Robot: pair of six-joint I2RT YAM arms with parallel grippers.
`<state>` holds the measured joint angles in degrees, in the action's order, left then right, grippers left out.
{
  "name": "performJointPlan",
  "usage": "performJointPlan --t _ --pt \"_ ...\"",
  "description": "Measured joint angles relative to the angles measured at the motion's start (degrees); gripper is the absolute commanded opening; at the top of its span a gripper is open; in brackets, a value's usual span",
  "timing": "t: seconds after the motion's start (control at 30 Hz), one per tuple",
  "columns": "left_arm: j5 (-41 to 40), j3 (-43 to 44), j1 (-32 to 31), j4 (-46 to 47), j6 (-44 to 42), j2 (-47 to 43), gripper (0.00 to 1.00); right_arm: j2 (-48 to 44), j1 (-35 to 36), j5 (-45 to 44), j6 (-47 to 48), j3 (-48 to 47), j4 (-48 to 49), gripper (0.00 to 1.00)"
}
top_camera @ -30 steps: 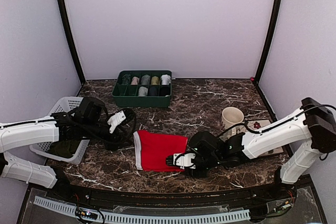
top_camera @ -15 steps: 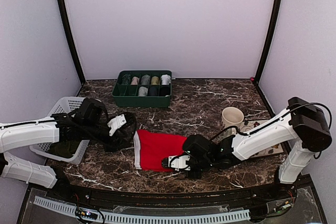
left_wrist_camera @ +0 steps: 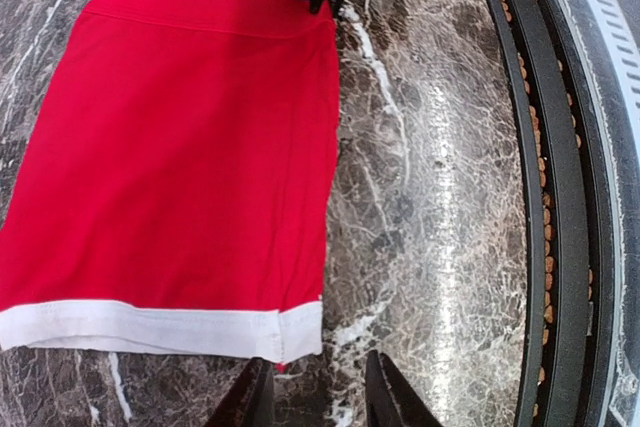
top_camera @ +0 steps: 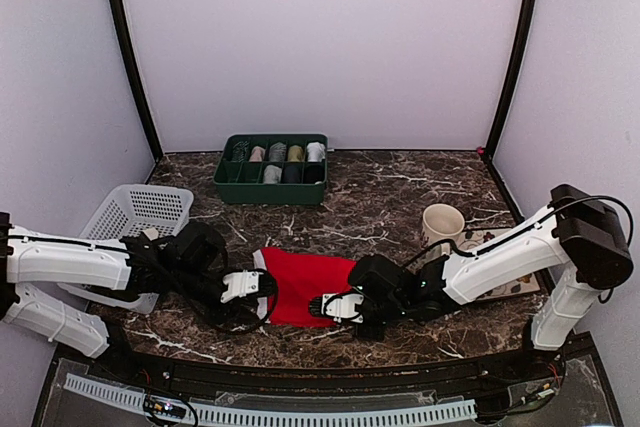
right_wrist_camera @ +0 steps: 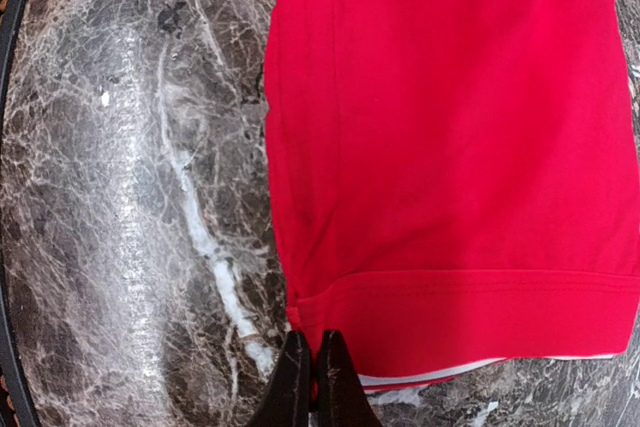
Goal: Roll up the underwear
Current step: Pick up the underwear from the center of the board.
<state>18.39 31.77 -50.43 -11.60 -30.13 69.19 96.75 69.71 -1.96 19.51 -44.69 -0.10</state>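
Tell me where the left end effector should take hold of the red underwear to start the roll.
Grip the near corner of the white waistband, coming in low along the table from the waistband end. The underwear lies flat, so only an edge offers purchase. That corner sits just ahead of the open left end effector, and the right end effector pinches the matching hem corner.

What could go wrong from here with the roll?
1. The right gripper pinches only the very hem corner of the underwear; it could slip out once pulled.
2. The left gripper is open with the corner of the white waistband only just at its tips, so closing may miss the fabric.
3. With only near-edge corners held, the roll may go skewed.
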Motion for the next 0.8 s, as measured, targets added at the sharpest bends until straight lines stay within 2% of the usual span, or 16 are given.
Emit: performJointPlan --t 0.27,0.37,0.57,0.8 --pt "-2.9 -0.8 -4.4 4.3 -3.3 5.1 0.41 0.0 -0.1 0.1 -0.7 0.0 0.0 0.0" --pt "-4.6 -0.8 -5.0 6.1 -4.3 6.9 0.4 0.0 -0.1 0.1 -0.8 0.0 0.0 0.0" --pt "-7.9 -0.8 -5.2 7.4 -6.6 10.7 0.29 0.0 -0.1 0.1 -1.2 0.0 0.0 0.0" --pt "-9.8 -0.5 -5.6 9.0 -8.6 11.9 0.05 -0.5 -0.4 0.3 -1.4 0.0 -1.0 0.0"
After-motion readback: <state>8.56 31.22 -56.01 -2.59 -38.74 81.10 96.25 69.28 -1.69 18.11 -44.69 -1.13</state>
